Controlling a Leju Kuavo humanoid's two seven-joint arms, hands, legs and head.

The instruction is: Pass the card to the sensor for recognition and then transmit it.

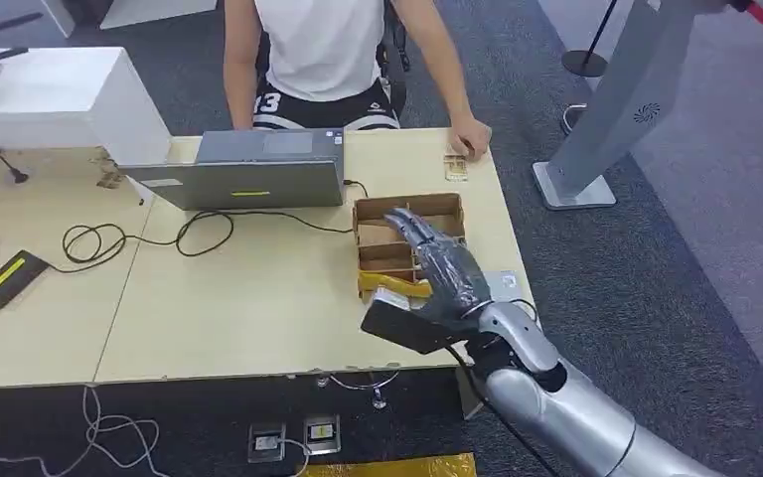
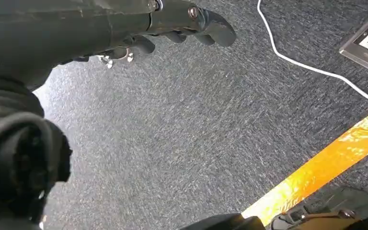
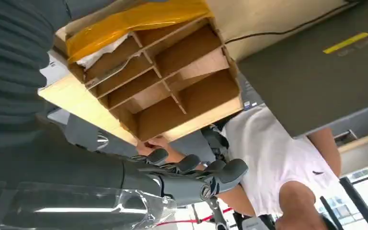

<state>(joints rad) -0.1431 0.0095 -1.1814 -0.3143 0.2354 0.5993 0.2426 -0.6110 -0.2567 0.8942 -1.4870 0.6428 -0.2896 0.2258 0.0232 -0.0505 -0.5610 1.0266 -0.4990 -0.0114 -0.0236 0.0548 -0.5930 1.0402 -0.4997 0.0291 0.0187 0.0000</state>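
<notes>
Right hand [image 1: 444, 270] hovers fingers spread, holding nothing, above divided cardboard box [image 1: 404, 244]. Card not clearly visible, probably in a slot beneath fingers; lower straight, pinch edge cleanly.

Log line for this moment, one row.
right hand: over divided cardboard box, grasp unclear | left hand: hanging over carpet, holds nothing | person's hand: on table
</notes>
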